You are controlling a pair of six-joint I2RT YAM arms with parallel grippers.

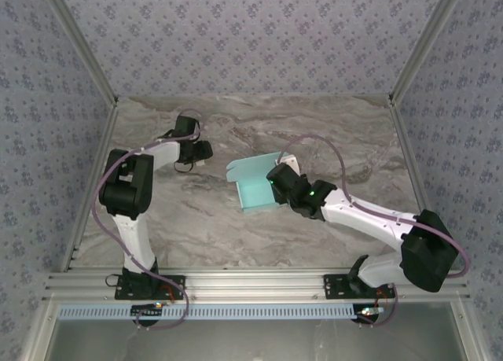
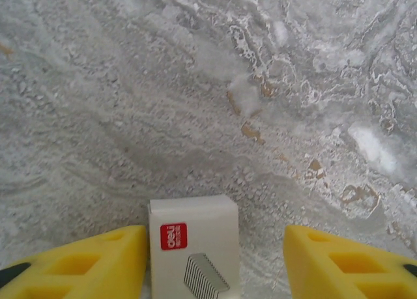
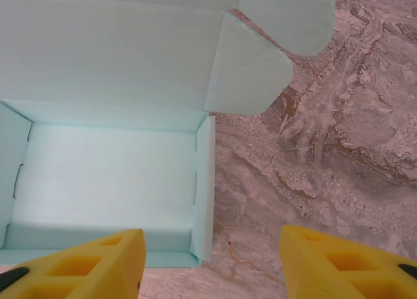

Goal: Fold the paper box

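The paper box (image 1: 253, 189) is light blue and stands open at mid-table, its lid raised at the far side. In the right wrist view its floor (image 3: 104, 175) and rounded lid flaps (image 3: 251, 71) show. My right gripper (image 3: 212, 256) is open at the box's near right corner. It straddles the right wall (image 3: 203, 182), one finger over the inside and the other over bare table. My left gripper (image 2: 215, 260) is open near the far left (image 1: 201, 152), apart from the paper box. A small white carton stands between its fingers.
The small white carton (image 2: 193, 247) has a red label and a picture of staples. It rests on the marble table (image 2: 260, 84) against the left finger, with a gap to the right one. Patterned walls enclose the table on three sides (image 1: 251, 38).
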